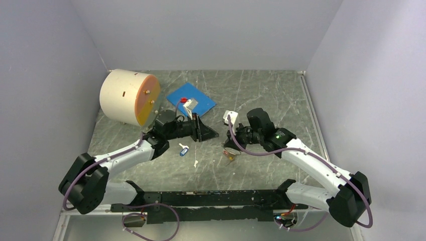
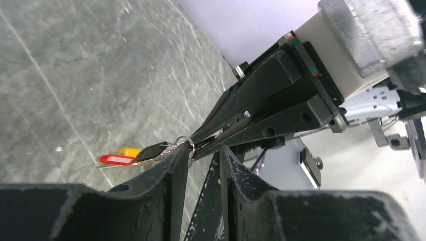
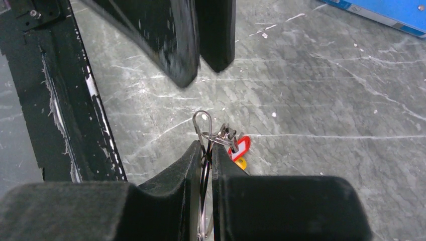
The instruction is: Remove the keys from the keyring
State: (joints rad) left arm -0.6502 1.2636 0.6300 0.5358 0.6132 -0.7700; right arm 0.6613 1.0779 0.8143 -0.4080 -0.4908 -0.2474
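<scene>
The keyring [image 3: 203, 123], a thin silver wire loop, stands pinched between the fingers of my right gripper [image 3: 206, 148], which is shut on it. A red tag [image 3: 240, 147] and a yellow piece [image 3: 241, 162] hang from it well above the table. In the left wrist view the ring [image 2: 185, 142] carries a black-headed key [image 2: 152, 150] and the red tag [image 2: 116, 159]. My left gripper [image 2: 203, 148] is open, with nothing between its fingers. One fingertip sits a little short of the ring. From above, the two grippers [image 1: 213, 134] [image 1: 228, 146] face each other across a small gap, with the keys [image 1: 231, 156] at the right one.
A cream drum with an orange face [image 1: 129, 97] lies at the back left. A blue square pad [image 1: 190, 99] behind the grippers has nothing on it. A blue-and-white tag [image 1: 184, 149] and a white scrap [image 1: 195, 162] lie near my left forearm.
</scene>
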